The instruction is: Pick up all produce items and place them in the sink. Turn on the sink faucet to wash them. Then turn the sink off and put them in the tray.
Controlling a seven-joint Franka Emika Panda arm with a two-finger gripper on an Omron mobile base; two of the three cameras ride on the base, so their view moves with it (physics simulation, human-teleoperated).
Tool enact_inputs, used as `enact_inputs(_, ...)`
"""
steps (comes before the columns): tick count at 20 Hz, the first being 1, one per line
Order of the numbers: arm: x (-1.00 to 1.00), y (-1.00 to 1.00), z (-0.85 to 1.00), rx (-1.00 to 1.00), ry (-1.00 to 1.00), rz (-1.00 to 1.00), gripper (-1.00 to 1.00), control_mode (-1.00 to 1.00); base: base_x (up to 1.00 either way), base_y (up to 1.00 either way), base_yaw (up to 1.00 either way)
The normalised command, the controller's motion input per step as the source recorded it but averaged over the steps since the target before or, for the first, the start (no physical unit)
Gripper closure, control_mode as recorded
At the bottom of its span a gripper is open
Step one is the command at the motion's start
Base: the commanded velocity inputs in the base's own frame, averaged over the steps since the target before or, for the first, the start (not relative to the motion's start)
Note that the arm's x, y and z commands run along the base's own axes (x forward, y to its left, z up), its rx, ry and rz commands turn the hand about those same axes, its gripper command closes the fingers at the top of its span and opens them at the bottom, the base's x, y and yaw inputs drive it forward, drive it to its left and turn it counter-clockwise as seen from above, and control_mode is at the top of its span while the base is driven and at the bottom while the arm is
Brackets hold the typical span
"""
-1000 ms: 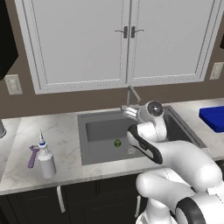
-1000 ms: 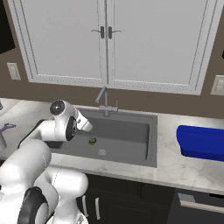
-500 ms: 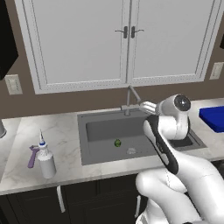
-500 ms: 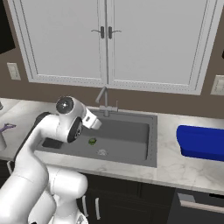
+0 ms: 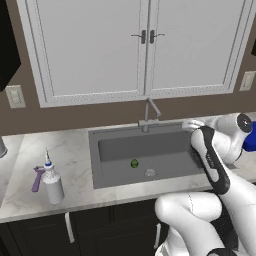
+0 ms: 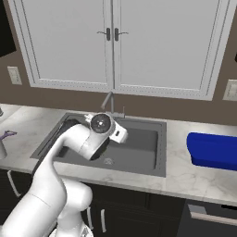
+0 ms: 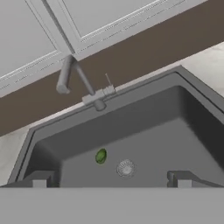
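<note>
A small green lime (image 5: pixel 134 163) lies on the floor of the dark grey sink (image 5: pixel 125 148), just left of the round drain (image 5: pixel 150 172). In the hand view the lime (image 7: pixel 101 156) sits beside the drain (image 7: pixel 125 168), below the slim grey faucet (image 7: pixel 72 78) with its thin lever. My gripper (image 7: pixel 110 179) is open and empty, well above the lime. From the left base view the gripper (image 5: pixel 192 125) hangs over the sink's right rim, right of the faucet (image 5: pixel 150 112). The blue tray (image 6: pixel 214 150) rests on the counter right of the sink (image 6: pixel 143 155).
A white spray bottle (image 5: pixel 52 182) with a blue cap and a purple tool (image 5: pixel 37 178) stand on the marble counter left of the sink. White wall cabinets hang above the faucet. My arm crosses the basin in the right base view.
My arm has swung right and back, carrying the open gripper from above the sink's middle towards its right rim. The lime has stayed on the sink floor.
</note>
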Motion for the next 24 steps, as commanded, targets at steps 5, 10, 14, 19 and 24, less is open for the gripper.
enact_inputs(5, 0.07, -0.43, 0.10, 0.03, -0.14, 0.21, -1.00, -1.00, 0.00, 0.00, 0.00)
enact_inputs(10, 0.03, -0.23, 0.00, 0.02, -0.12, 0.16, -1.00, -1.00, 0.00, 0.00, 0.00)
enact_inputs(14, 0.02, -0.13, 0.00, 0.00, -0.08, 0.12, -1.00, -1.00, 0.00, 0.00, 0.00)
enact_inputs(19, 0.02, -0.02, 0.00, 0.00, -0.05, 0.08, -1.00, -1.00, 0.00, 0.00, 0.00)
enact_inputs(24, 0.01, 0.00, 0.00, 0.00, -0.08, 0.08, -1.00, -1.00, 0.00, 0.00, 0.00)
